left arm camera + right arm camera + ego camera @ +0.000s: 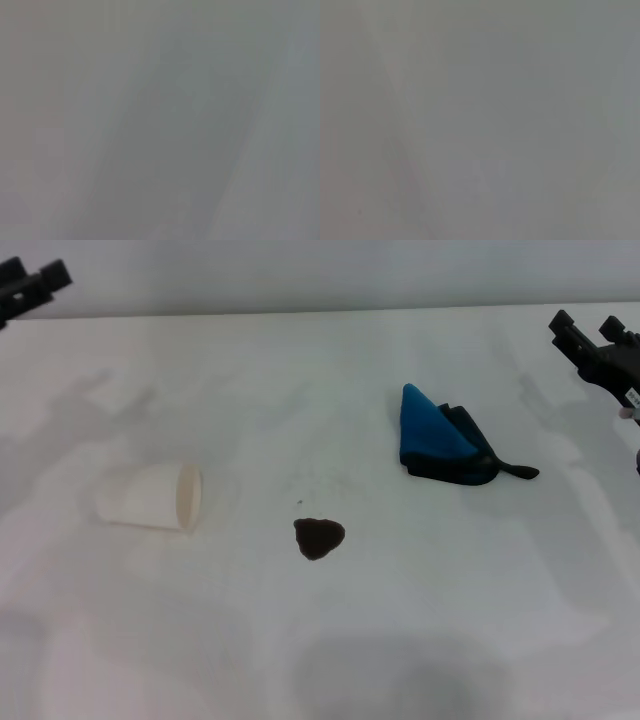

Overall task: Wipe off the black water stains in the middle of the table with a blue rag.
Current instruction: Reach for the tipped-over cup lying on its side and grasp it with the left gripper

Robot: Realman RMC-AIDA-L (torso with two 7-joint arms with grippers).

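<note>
Stain (318, 537): one small dark brown-black blot, roughly heart-shaped, flat on the white table (330, 640), near the middle of the head view and toward the front. Items listed from the robot's left to its right. Left gripper (30, 288): black, at the far left corner of the head view, above the table's back edge, well apart from every item on the surface; holds nothing; its fingers are parted. Paper cup (155, 498): white, lying on its side on the table, open rim turned toward the stain, apart from it on the left. Stain, as above: lies between the cup and the rag, touching neither; a few faint specks sit on the table just behind it. Blue rag (438, 437): folded into a rough triangle, bright blue on its upper face with darker folds along its lower and right sides, and a thin dark tail running out to the right; it rests on the table behind and to the right of the stain, well apart from it. Right gripper (600, 352): black, at the right edge of the head view, beyond the rag and not touching it; holds nothing; its fingers are parted. Both wrist views: plain grey surface only, nothing to list.
</note>
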